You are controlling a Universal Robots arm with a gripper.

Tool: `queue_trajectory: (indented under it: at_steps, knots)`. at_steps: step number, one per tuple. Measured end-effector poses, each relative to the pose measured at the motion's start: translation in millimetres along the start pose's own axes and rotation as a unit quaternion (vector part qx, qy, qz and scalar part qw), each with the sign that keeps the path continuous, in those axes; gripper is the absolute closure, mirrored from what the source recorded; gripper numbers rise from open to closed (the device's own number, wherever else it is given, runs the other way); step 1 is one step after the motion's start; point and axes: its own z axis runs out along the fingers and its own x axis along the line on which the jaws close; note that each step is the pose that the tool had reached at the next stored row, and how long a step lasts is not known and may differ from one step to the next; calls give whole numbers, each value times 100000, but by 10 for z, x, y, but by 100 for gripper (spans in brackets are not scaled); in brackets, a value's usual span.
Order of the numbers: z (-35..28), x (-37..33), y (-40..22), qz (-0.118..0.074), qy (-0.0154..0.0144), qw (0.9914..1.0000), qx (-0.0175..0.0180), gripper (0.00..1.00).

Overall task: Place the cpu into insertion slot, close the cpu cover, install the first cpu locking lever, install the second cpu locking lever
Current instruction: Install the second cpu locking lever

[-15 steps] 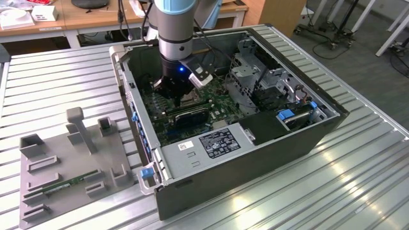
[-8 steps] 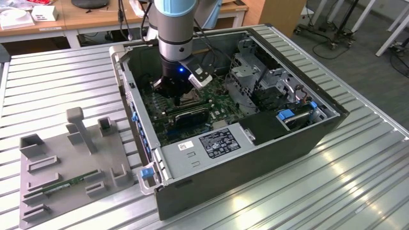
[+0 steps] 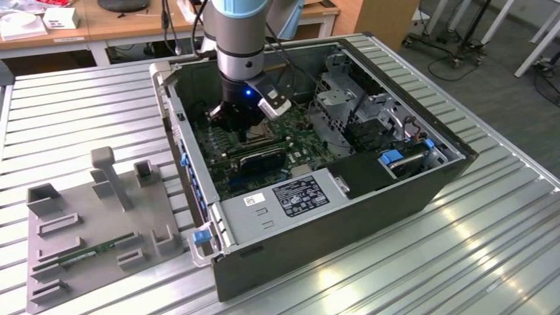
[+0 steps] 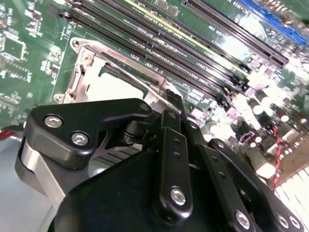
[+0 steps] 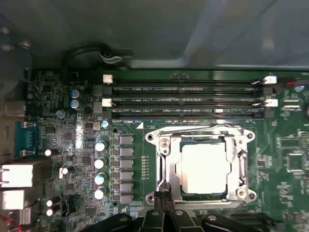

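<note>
In the first wrist view the cpu (image 5: 203,166) lies flat in the insertion slot (image 5: 170,166) on the green motherboard (image 5: 72,140). The silver cpu cover (image 5: 241,164) lies down around it. A thin wire locking lever (image 5: 212,129) runs along one side of the cover. My gripper (image 5: 165,195) is shut, its tips at the slot's edge beside a corner of the cover. In the second wrist view the black fingers (image 4: 170,125) meet at the end of a thin lever (image 4: 137,78) that crosses beside the cpu (image 4: 111,87). In the exterior view my gripper (image 3: 235,123) reaches down into the open computer case (image 3: 420,190).
Long black memory slots (image 5: 183,96) run beside the socket, and a row of capacitors (image 5: 100,164) stands on its other side. The power supply (image 3: 298,193) and a drive cage (image 3: 350,105) crowd the case. A grey fixture tray (image 3: 88,223) lies at the exterior view's left.
</note>
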Motion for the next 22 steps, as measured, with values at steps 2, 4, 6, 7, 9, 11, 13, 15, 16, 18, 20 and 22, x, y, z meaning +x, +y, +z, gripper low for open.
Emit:
queue_trajectory:
  at_steps: [2,4,6,7,9,11,13,15,16,18,20,22]
  knots:
    - [-64,-3,4,8,-6,100000,-2,89]
    - [-134,-5,8,16,-7,100000,-11,89]
    - [-200,-8,11,19,0,100000,3,89]
    - [-229,-9,13,22,-2,100000,0,89]
    - [-287,-11,16,29,-6,100000,-1,89]
    - [-343,-13,19,33,-2,100000,1,89]
    - [-377,-16,22,34,-3,100000,2,89]
    - [-395,-26,23,23,-4,100000,-4,89]
    - [-396,-41,24,32,0,100000,-13,89]
    - [-396,-89,25,37,56,100000,1,89]
    - [-394,-138,25,44,142,100000,6,89]
    - [-394,-156,11,44,169,100000,4,89]
